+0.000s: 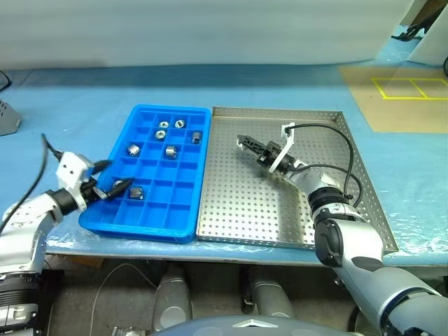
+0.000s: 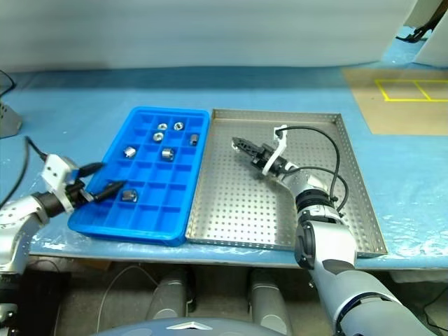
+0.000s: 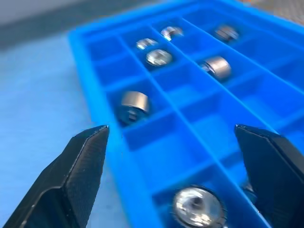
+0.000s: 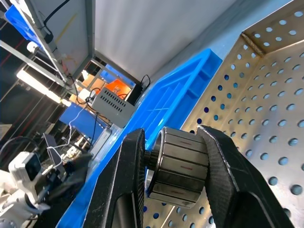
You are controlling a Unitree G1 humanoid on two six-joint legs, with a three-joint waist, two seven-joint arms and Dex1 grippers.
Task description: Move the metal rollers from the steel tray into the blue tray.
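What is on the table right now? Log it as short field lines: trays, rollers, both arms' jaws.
steel tray: right of the blue tray, their long sides together; no loose roller seen on its floor
metal rollers: eight in blue tray compartments
left gripper: jaws open, at the blue tray's near left corner, empty
right gripper: above the steel tray, jaws shut on one roller
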